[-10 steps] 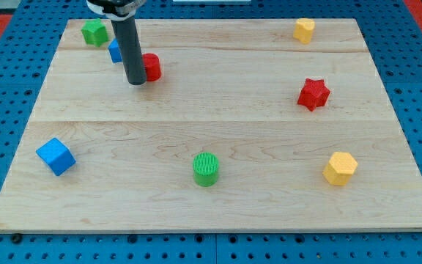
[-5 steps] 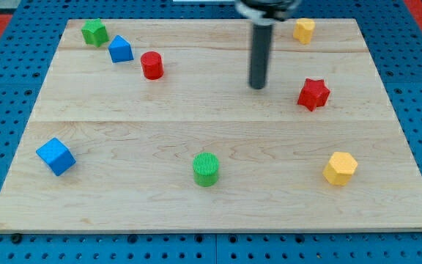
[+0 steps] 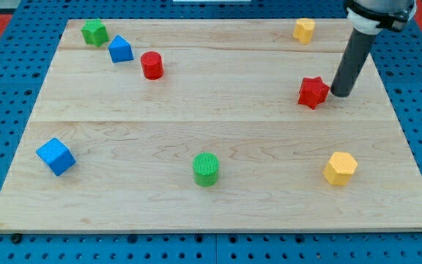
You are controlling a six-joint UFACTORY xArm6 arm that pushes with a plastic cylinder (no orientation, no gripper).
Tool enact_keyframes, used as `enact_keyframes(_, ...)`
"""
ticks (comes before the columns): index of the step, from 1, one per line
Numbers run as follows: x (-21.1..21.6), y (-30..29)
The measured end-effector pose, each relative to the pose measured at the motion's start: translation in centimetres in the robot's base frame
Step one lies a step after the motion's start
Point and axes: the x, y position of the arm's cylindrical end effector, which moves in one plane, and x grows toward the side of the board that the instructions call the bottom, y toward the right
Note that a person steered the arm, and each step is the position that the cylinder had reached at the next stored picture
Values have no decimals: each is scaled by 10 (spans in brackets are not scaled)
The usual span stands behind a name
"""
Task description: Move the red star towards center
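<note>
The red star (image 3: pixel 313 92) lies on the wooden board (image 3: pixel 211 147) at the view's right, a little above mid-height. My tip (image 3: pixel 341 94) stands just to the star's right, touching or almost touching its right point. The dark rod rises from there to the view's top right.
A red cylinder (image 3: pixel 152 65), a blue block (image 3: pixel 120 50) and a green block (image 3: pixel 94 32) sit at the top left. A yellow block (image 3: pixel 304 29) is at the top right, a yellow hexagon (image 3: pixel 340 168) at the bottom right, a green cylinder (image 3: pixel 206 169) at bottom centre, a blue cube (image 3: pixel 56 156) at the left.
My tip has swept from beside the red cylinder at the top left across the board to the right side of the red star. No block has visibly moved.
</note>
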Motion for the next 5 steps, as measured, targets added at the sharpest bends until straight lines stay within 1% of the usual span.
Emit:
enact_keyframes(1,-11,-47)
enact_keyframes(2,1,-97)
enact_keyframes(3,23,-91)
enact_keyframes(4,41,-46)
enact_keyframes(5,77,-40)
